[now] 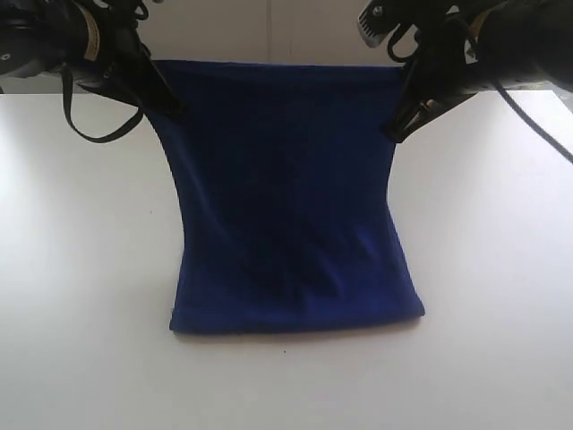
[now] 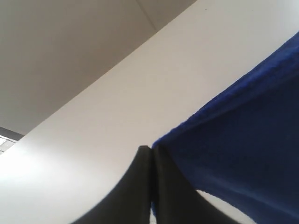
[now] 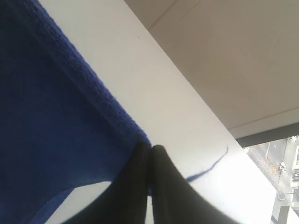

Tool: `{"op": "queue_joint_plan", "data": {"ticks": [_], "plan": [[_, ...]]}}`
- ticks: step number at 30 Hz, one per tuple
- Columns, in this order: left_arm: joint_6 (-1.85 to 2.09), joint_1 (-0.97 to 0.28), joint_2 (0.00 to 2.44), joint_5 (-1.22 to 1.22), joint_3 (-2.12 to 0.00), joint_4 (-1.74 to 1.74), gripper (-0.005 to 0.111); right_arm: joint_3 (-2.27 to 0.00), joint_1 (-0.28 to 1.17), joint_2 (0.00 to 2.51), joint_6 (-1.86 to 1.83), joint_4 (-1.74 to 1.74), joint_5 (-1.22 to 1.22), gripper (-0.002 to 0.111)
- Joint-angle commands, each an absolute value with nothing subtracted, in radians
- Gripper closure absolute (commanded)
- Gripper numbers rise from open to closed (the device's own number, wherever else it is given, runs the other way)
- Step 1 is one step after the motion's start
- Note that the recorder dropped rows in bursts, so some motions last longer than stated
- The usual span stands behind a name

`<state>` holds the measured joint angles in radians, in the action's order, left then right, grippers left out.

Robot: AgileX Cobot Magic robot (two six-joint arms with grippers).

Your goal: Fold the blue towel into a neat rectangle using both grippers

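Exterior view: blue towel [image 1: 286, 197] hangs stretched between left gripper [image 1: 172, 109] and right gripper [image 1: 398, 130]. Its top edge is lifted near the far edge of the desk [image 1: 72, 269], and its bottom rests mid-desk, toward the near edge.
Left wrist view: left gripper pinched closed on one top corner.
Right wrist view: right gripper clamped on the other corner, with a loose thread [image 3: 210, 168] beside it.

Raised high at the back, one on each side: left arm [image 1: 63, 45] and right arm [image 1: 488, 40]. Tilted down and inward. On both, jaws pressed tight together, black fingers [image 2: 175, 200] touching, each pair pinching one top corner of the blue towel [image 1: 286, 197].
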<state>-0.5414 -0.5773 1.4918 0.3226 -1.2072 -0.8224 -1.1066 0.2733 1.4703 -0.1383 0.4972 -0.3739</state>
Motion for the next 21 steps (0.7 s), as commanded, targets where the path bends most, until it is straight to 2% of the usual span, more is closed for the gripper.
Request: {"op": "queue_joint_plan", "data": {"ticks": [1, 11, 21], "plan": [[-0.554, -0.56, 1.502, 0.436, -1.206, -0.845, 0.107, -1.11, 0.259, 1.481, -0.127, 0.536, -0.46, 0.108], [-0.554, -0.554, 1.599, 0.394, -1.206, -0.878, 0.107, -1.11, 0.198, 1.535, -0.064, 0.582, -0.42, 0.108], [-0.599, -0.461, 1.646, 0.315, -1.208, -0.883, 0.107, -1.112, 0.189, 1.606, -0.041, 0.628, -0.36, 0.108]]}}
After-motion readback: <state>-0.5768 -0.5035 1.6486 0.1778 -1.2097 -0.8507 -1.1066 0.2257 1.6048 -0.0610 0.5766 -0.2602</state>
